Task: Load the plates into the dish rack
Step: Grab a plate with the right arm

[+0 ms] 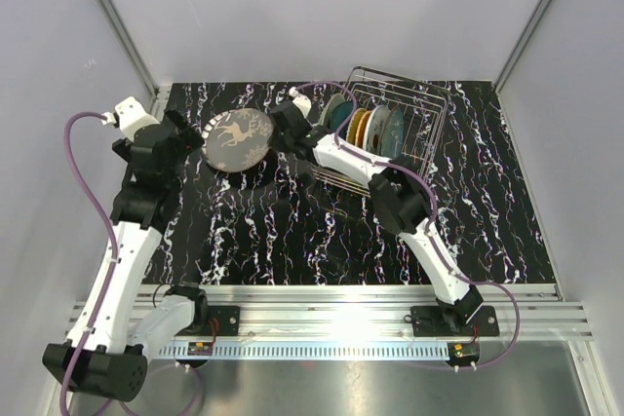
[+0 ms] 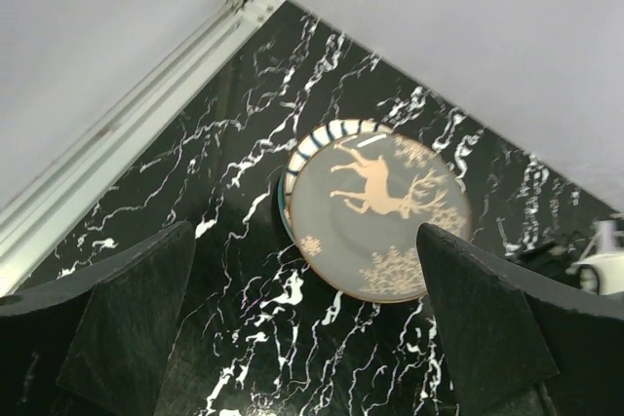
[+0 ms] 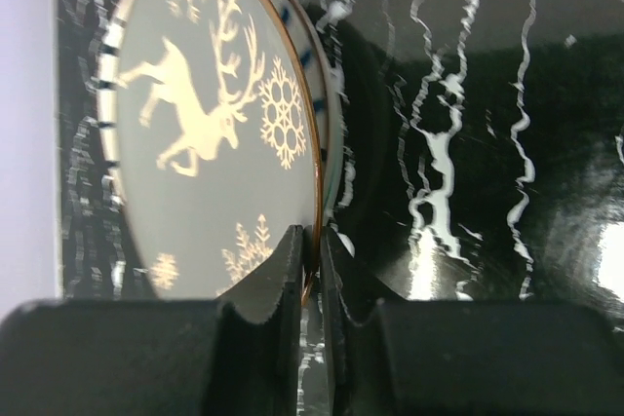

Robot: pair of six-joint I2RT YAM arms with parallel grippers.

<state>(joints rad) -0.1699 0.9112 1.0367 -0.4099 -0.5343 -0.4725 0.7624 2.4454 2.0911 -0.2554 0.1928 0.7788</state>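
- Right wrist view: my right claw [image 3: 314,245] is pinched on the near rim of the deer plate [image 3: 210,133], which is over the black marbled table [image 3: 487,143], left of the rack.
- Just beside that plate my left claw [image 2: 310,323] hovers, jaws wide apart, holding nothing.
- To the right, the dish rack [image 1: 429,104] already has several plates [image 1: 366,129] standing in its slots.
- I judge loading nearly done: this plate is left to carry over. A striped rim [image 2: 322,135] behind it may be one more plate; I cannot tell.

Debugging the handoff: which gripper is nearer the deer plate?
Right. The right gripper is shut on the deer plate at its rim. The left gripper hangs open off the plate's opposite edge, not touching it.
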